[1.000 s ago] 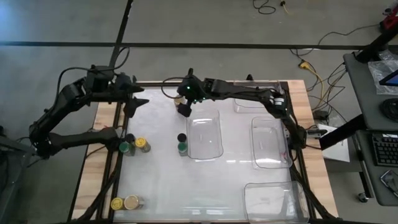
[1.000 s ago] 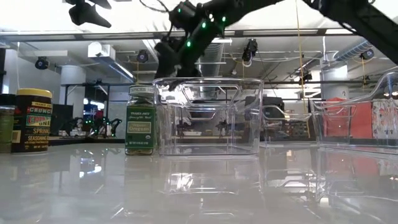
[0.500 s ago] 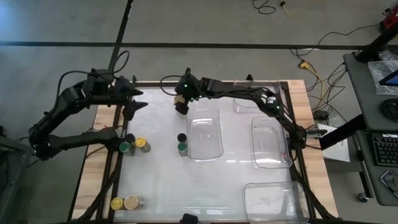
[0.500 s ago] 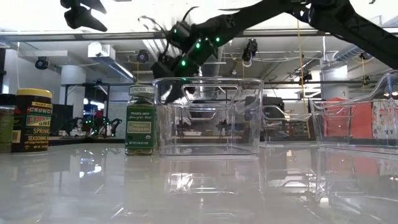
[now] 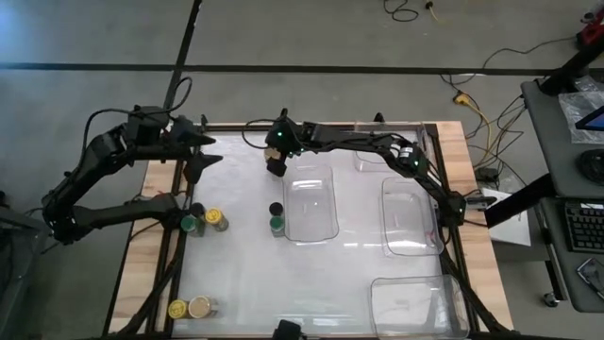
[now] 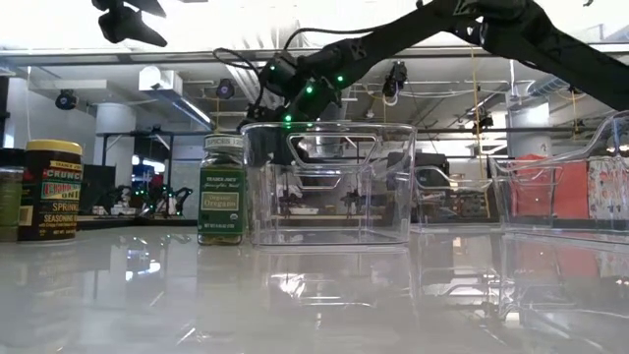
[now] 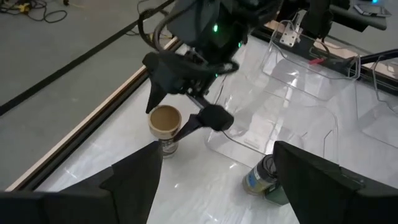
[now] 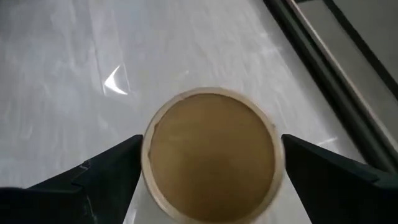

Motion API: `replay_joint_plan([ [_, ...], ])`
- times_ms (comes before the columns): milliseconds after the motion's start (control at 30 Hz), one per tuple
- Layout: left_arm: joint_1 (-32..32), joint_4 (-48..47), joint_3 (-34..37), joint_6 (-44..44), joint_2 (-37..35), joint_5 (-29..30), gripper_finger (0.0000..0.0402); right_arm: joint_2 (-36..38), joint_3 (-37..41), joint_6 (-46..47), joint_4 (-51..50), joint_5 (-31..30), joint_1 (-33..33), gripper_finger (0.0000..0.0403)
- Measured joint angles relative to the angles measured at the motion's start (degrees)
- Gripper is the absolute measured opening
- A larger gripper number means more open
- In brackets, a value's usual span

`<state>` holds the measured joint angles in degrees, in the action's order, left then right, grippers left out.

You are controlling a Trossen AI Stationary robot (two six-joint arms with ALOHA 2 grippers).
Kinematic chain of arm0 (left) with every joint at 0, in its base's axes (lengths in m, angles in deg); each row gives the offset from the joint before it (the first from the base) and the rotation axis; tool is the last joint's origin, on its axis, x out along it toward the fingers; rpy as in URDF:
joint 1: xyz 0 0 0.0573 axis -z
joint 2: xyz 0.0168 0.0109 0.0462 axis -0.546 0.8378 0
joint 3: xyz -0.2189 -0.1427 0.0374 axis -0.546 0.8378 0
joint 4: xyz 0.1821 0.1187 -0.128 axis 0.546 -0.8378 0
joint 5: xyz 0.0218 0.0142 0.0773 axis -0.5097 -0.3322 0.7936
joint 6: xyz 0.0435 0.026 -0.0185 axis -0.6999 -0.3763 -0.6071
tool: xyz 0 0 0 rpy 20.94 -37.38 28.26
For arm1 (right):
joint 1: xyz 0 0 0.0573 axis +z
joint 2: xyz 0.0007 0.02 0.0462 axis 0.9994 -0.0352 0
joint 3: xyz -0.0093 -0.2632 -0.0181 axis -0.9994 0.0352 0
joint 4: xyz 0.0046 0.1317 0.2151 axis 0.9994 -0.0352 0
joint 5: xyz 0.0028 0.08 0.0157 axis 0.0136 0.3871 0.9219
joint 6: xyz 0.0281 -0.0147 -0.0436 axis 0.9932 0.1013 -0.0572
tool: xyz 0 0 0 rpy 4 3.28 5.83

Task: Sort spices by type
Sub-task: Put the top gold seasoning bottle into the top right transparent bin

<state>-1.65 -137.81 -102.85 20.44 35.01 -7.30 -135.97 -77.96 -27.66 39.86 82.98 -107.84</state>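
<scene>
The right claw (image 7: 186, 106) hangs spread wide directly over a tan-lidded spice jar (image 8: 211, 152), one finger on either side of the lid and not yet gripping, likely lined up to come down and grasp it. The jar stands upright on the white worktop (image 5: 245, 274), just beside a clear tray (image 5: 311, 203). Farther from this claw, a black-lidded jar (image 5: 276, 209) and a green-lidded jar (image 5: 276, 224) stand together. The left claw (image 5: 200, 156) waits open, empty, well off to the side.
</scene>
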Motion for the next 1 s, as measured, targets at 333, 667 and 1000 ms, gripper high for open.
replay_joint_plan([
  [333, 0.0, -0.2, 0.0, 1.1, -1.9, 0.0, 0.0288, -0.2, 0.0, 2.5, 0.1, -0.1, 0.0, 0.0268],
  [667, 0.0, -0.2, 0.0, -2.1, -3.7, 0.0, 0.0262, 10.3, 0.2, 0.5, -4.8, 0.0, 0.1, 0.0267],
  [1000, 0.1, 1.7, 0.0, 0.9, -1.9, 0.0, 0.0249, 31.9, 8.3, -3.5, -13.2, 0.6, 1.2, 0.0267],
])
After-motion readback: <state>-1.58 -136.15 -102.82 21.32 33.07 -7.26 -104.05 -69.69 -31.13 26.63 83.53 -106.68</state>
